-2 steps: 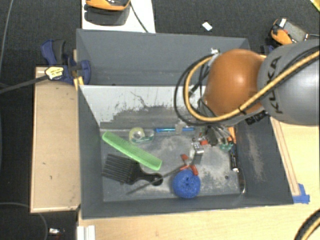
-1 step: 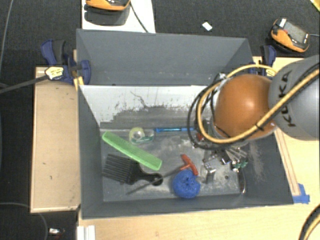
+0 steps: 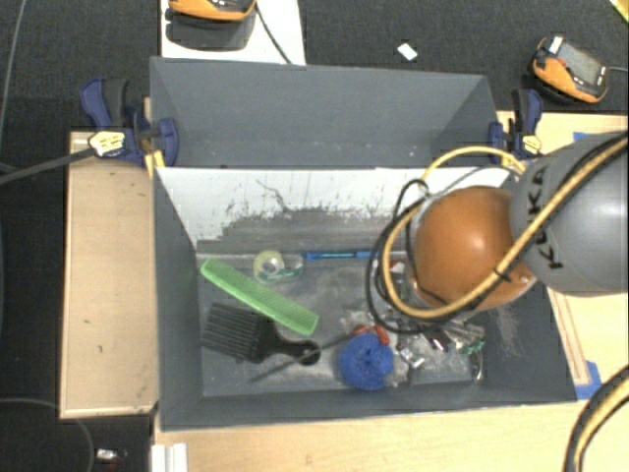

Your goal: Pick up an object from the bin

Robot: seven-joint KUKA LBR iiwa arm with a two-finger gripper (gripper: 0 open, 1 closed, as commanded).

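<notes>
My gripper (image 3: 435, 345) is low in the bin's front right part, mostly hidden under the arm's orange dome. Just left of it lies a small orange and red thing (image 3: 376, 334). A blue fuzzy ball (image 3: 366, 364) rests against the front wall beside it. I see nothing held by the gripper.
A black brush (image 3: 239, 332) lies at the front left, its handle pointing towards the blue ball. A green comb (image 3: 257, 296) lies slantwise above it. A clear round thing (image 3: 270, 264) and a blue pen (image 3: 331, 256) lie further back. The arm and its cables cover the bin's right side.
</notes>
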